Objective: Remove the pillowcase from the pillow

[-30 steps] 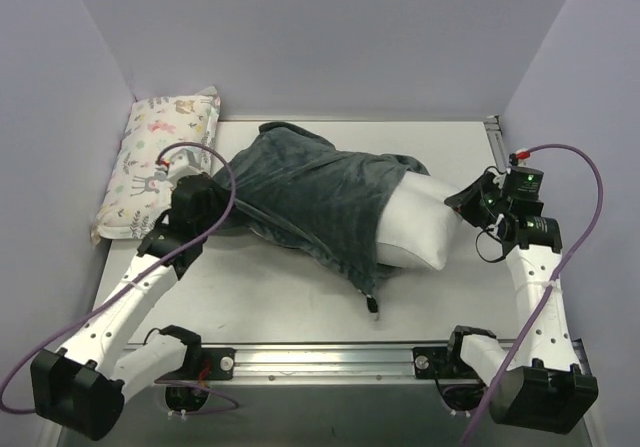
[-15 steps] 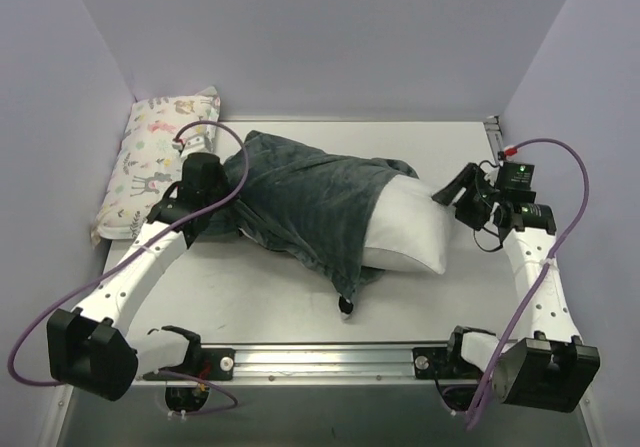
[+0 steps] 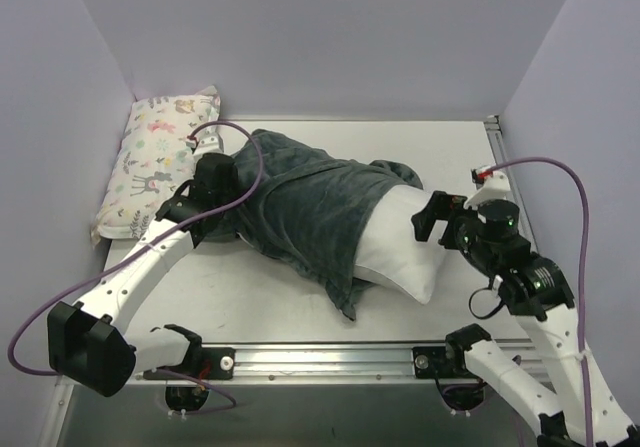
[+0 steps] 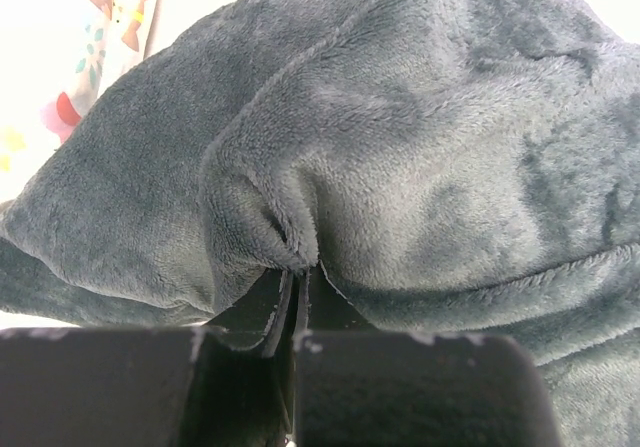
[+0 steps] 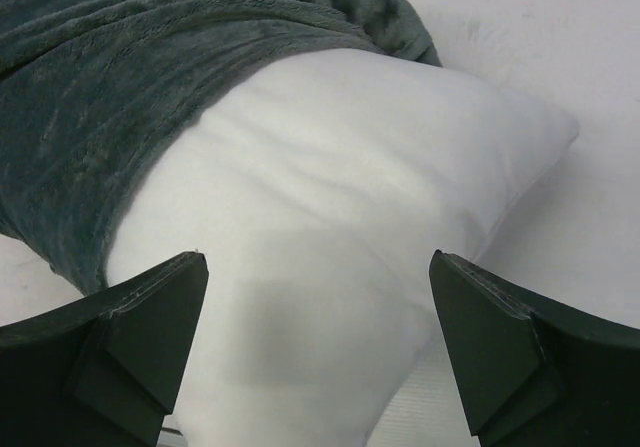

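Note:
The pillowcase (image 3: 300,207) lies across the table with only its dark slate-grey face showing, and it covers the left part of the pillow. The white pillow (image 3: 400,247) sticks out of its right end. My left gripper (image 3: 205,225) is at the pillowcase's left end. In the left wrist view this gripper (image 4: 297,279) is shut on a pinched fold of the grey plush pillowcase (image 4: 420,137). My right gripper (image 3: 433,224) hangs open just over the pillow's bare right end. In the right wrist view its gripper (image 5: 318,262) stands wide over the pillow (image 5: 330,197) and holds nothing.
A small pastel animal-print pillow (image 3: 160,162) leans at the back left by the wall. Lilac walls close in the table (image 3: 250,297) on three sides. A metal rail (image 3: 320,357) runs along the near edge between the arm bases.
My right gripper has opened, let go of the pillow's right corner and swung nearer and left over it. The left gripper stayed shut on the fabric. The pillow slid nearer.

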### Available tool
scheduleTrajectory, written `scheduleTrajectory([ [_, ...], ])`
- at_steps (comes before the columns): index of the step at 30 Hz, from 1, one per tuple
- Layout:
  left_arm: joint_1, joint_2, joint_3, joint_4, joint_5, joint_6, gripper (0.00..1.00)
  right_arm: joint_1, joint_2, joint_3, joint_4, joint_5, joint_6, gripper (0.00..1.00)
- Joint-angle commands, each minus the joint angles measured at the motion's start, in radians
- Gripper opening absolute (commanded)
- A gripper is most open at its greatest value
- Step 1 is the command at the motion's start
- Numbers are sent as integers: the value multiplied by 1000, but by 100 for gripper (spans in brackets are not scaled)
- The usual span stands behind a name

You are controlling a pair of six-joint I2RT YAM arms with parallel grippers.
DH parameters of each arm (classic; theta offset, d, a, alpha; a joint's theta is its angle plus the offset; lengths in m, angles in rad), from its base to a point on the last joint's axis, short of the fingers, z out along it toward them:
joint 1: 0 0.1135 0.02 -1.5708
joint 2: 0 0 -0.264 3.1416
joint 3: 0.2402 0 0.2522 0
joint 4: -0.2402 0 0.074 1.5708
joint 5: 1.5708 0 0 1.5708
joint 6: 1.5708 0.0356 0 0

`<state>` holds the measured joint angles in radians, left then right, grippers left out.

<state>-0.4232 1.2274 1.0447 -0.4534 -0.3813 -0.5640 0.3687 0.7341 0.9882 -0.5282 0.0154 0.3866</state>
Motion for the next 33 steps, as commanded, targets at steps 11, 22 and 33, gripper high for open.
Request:
scheduleTrajectory([
  [11, -12, 41, 103, 9, -10, 32, 0, 520, 22, 29, -142, 314, -193, 100],
  [22, -14, 104, 212, -24, 73, 85, 0, 750, 396, 39, -219, 701, -184, 99],
  [33, -15, 92, 365, -123, 121, 157, 0, 601, 367, 366, -213, 306, -233, 0],
])
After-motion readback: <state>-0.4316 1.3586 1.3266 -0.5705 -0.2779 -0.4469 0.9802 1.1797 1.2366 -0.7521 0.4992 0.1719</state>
